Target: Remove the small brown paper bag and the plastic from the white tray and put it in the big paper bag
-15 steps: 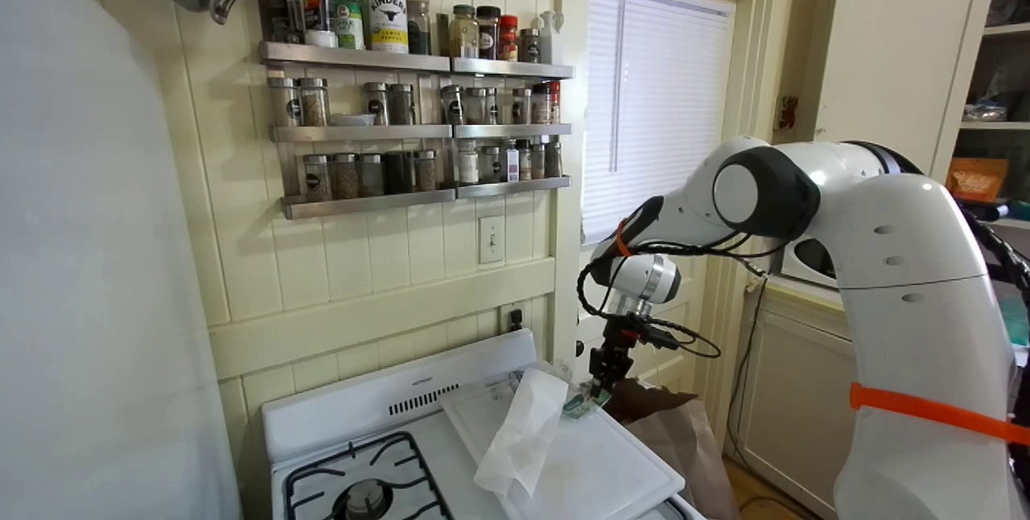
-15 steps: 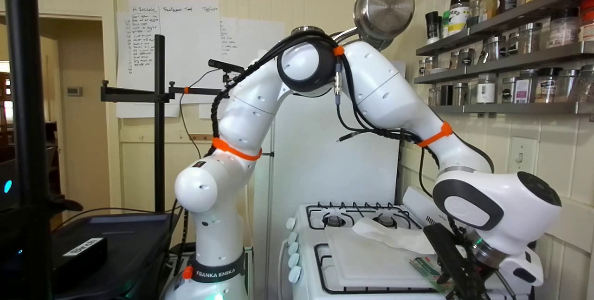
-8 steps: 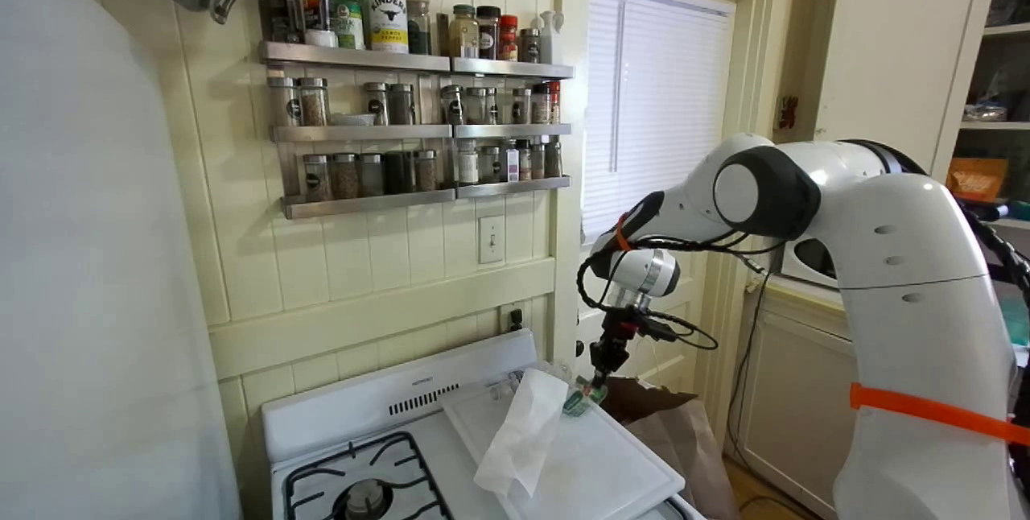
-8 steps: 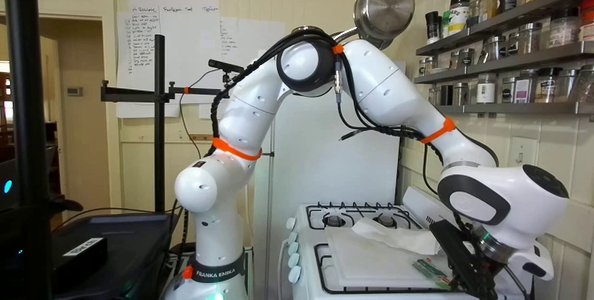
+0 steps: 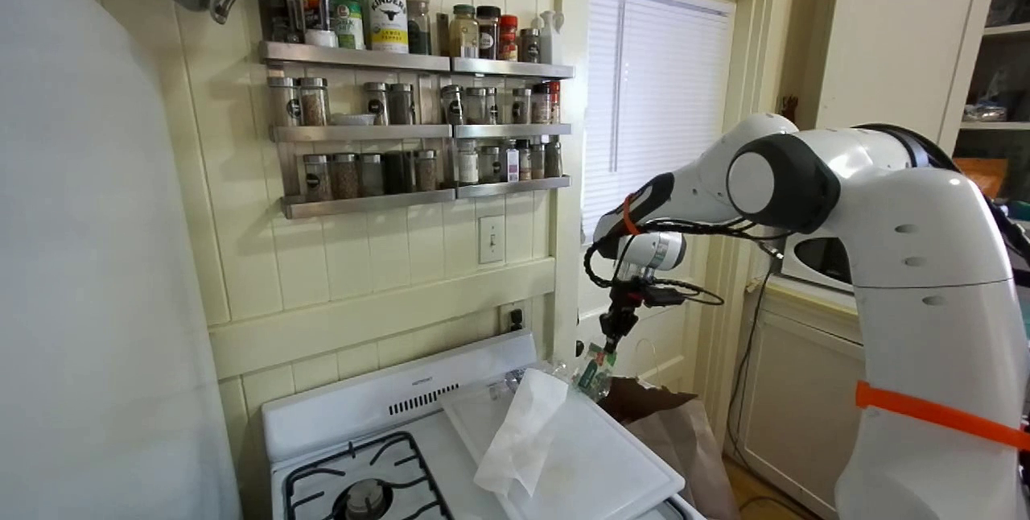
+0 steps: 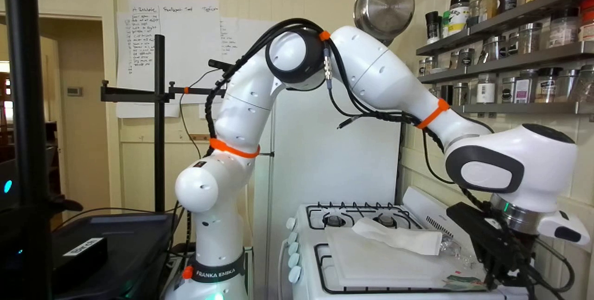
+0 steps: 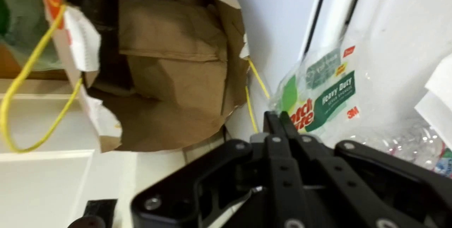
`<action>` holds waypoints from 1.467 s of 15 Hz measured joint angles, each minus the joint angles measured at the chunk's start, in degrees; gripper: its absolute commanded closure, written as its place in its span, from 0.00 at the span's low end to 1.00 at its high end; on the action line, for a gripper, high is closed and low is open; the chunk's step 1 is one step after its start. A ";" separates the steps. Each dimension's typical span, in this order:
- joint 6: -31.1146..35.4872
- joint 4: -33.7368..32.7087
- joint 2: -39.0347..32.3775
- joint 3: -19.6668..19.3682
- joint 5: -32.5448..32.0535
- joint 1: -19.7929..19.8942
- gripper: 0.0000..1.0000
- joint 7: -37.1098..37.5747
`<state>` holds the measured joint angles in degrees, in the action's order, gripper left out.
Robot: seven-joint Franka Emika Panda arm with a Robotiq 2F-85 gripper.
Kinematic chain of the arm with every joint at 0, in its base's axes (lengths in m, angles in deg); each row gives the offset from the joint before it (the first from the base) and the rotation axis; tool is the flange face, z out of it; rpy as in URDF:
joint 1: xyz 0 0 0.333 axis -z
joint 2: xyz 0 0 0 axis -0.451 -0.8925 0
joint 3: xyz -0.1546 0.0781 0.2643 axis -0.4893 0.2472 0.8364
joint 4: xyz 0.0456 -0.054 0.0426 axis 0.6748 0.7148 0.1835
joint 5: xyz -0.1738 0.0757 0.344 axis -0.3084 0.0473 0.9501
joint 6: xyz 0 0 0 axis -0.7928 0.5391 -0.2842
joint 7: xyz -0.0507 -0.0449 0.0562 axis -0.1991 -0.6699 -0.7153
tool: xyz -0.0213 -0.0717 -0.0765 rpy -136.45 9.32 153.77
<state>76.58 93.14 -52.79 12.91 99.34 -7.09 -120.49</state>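
Observation:
My gripper (image 5: 610,347) is shut on one edge of a clear plastic wrapper (image 5: 594,373) with green and red print. The wrapper hangs tilted above the white tray's (image 5: 599,460) far edge. In the wrist view the closed fingertips of the gripper (image 7: 277,115) pinch the wrapper's (image 7: 332,95) edge. The big paper bag (image 5: 684,439) stands beside the stove; in the wrist view its open mouth and torn rim (image 7: 197,134) lie left of the gripper. Folded brown paper (image 7: 173,30) lies inside it; I cannot tell whether this is the small brown paper bag, which shows nowhere else.
White paper (image 5: 523,431) and more clear crumpled plastic (image 6: 457,249) lie on the tray. The tray sits over the burners of the white stove (image 5: 394,456). Yellow string handles (image 7: 30,65) hang at the bag's rim. Spice shelves (image 5: 362,134) line the wall.
My gripper has risen and moved slightly toward the big bag's side. The printed wrapper has lifted with it and now hangs more upright. The white paper has stayed put.

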 measured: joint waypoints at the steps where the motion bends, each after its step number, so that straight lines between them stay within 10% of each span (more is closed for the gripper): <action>1: 1.77 -0.01 0.35 -0.43 -2.36 -0.36 1.00 1.37; 12: 12.17 0.92 -3.46 -3.46 -26.90 -3.72 0.98 17.43; 13: 12.20 1.11 -3.96 -3.52 -27.94 -3.85 0.73 18.11; 22: 12.26 1.44 -5.68 -3.67 -31.17 -4.30 0.16 21.61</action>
<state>88.84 94.58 -58.46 9.24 68.17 -11.38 -98.89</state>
